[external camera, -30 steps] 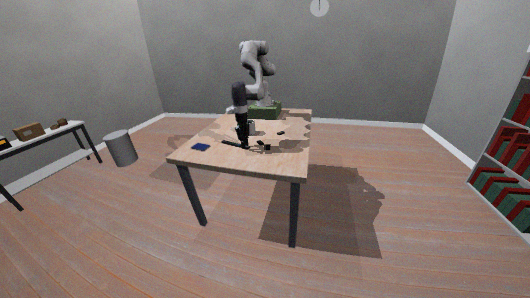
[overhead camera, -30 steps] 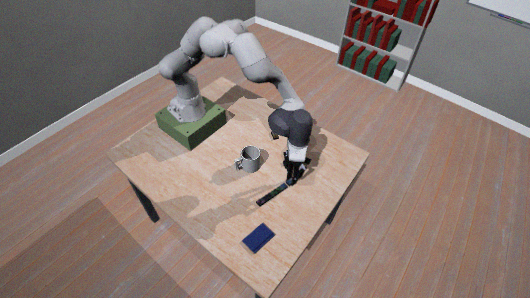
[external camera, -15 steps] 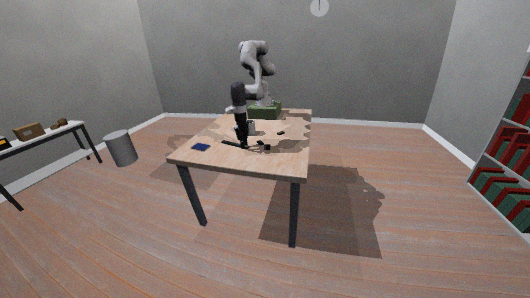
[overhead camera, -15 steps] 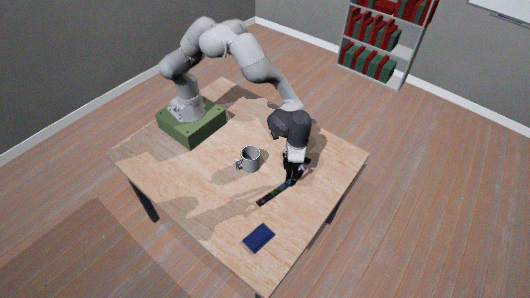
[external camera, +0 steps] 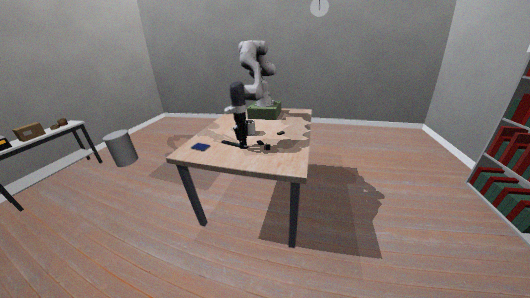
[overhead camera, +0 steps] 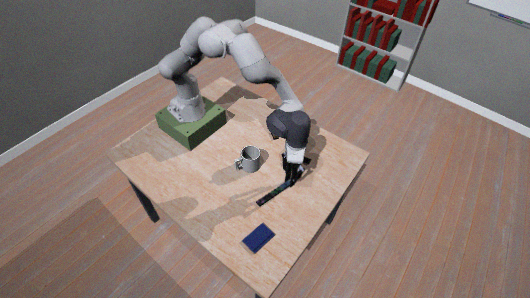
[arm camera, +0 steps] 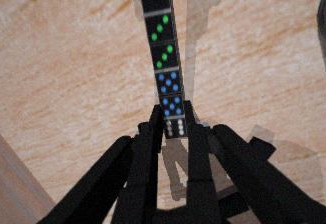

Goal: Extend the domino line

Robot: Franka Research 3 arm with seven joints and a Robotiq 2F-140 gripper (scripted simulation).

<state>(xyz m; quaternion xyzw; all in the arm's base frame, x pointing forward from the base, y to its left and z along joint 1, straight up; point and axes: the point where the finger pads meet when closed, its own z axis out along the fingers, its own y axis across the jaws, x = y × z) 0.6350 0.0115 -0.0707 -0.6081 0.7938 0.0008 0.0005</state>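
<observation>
One mug, one blue book (flat)

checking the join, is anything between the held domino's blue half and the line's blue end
Nothing: in the wrist view the domino in the gripper meets the line's blue end, no wood showing between.

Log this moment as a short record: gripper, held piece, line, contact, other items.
gripper: gripper shut on domino
held piece: domino, face up, blue five and white six
line: line shows green threes, then blue five at near end
contact: blue halves appear touching, straight
other items: mug, blue book
</observation>
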